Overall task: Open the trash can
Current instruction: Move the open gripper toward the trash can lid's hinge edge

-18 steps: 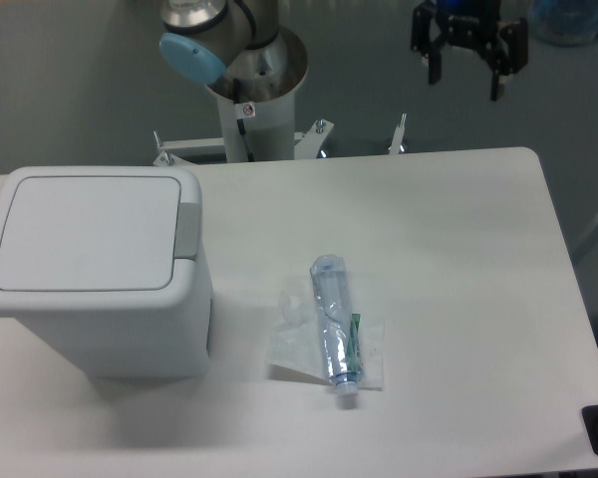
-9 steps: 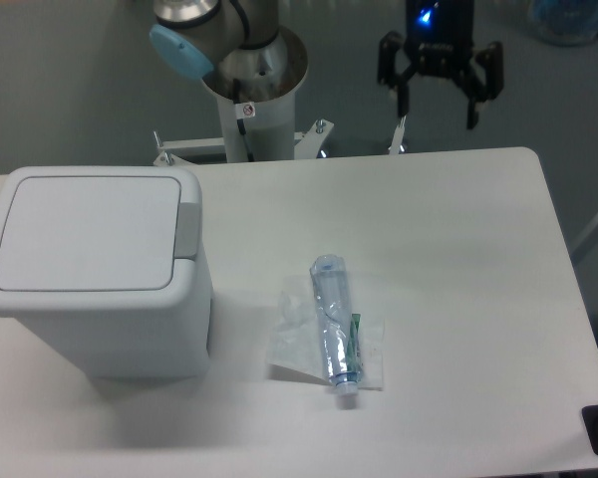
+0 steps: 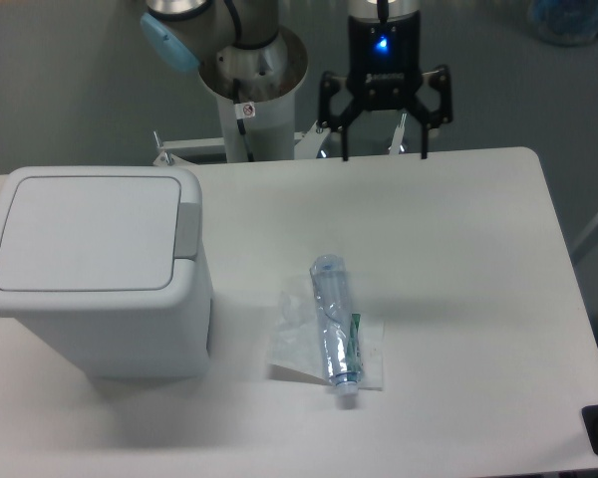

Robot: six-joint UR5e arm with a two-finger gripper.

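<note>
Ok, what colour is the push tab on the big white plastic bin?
Grey push tab, on the white trash can; fixed camera view.

Trash can [image 3: 95, 274] at table [image 3: 458, 299] left — bottle [image 3: 334, 319] right of it; gripper [image 3: 384, 154] over far edge.

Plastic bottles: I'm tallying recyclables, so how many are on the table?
1. The crushed clear bottle lies on a wrapper right of the trash can. Anything inside the closed can is hidden.
</note>
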